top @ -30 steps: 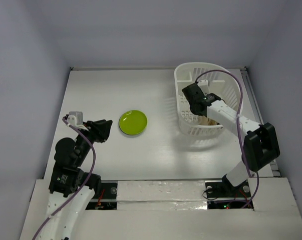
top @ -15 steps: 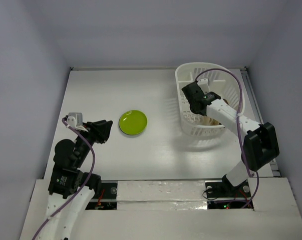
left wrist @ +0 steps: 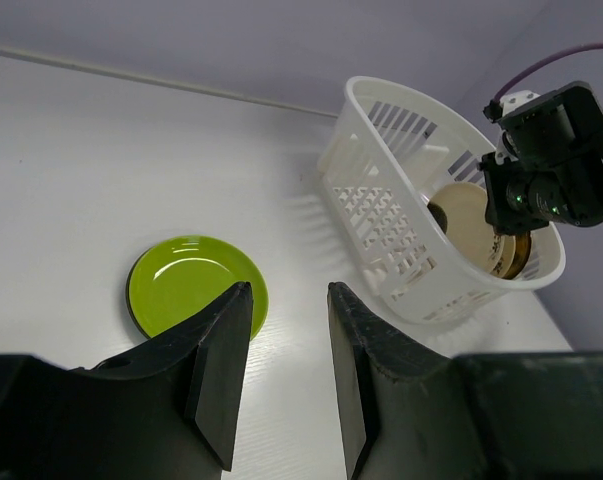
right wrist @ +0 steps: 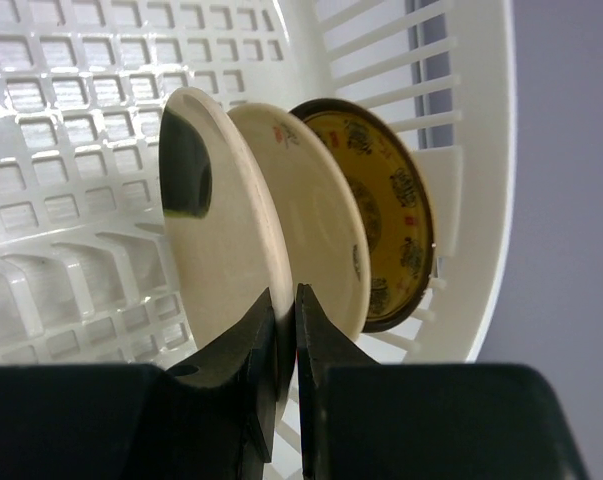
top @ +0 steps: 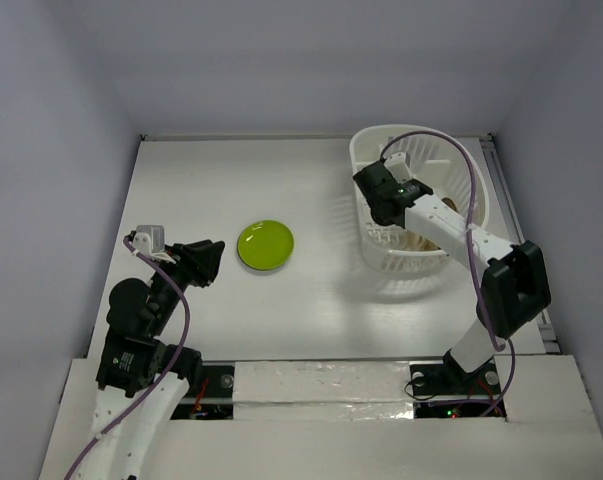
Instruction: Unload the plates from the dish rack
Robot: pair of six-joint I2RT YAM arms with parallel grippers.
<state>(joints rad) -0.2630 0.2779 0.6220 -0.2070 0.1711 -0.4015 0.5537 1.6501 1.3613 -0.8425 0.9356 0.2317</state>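
Note:
The white dish rack (top: 459, 150) stands at the far right of the table. Three plates stand on edge inside it: a plain pale tan plate (right wrist: 216, 230), a cream plate with small spots (right wrist: 316, 220) and an amber-yellow plate with a dark pattern (right wrist: 391, 220). My right gripper (right wrist: 287, 300) reaches down into the rack (right wrist: 81, 100) and is shut on the tan plate's lower rim. A lime green plate (top: 266, 245) lies flat mid-table. My left gripper (left wrist: 289, 300) hovers open and empty just near-left of the green plate (left wrist: 181, 285).
The table's walls rise close behind and to both sides. The right arm's purple cable (top: 451, 150) arcs over the rack. Bare white tabletop (top: 321, 290) lies between the green plate and the rack.
My right gripper has risen slightly and shifted toward the far left inside the rack, still shut on the tan plate. The left arm and green plate have stayed put.

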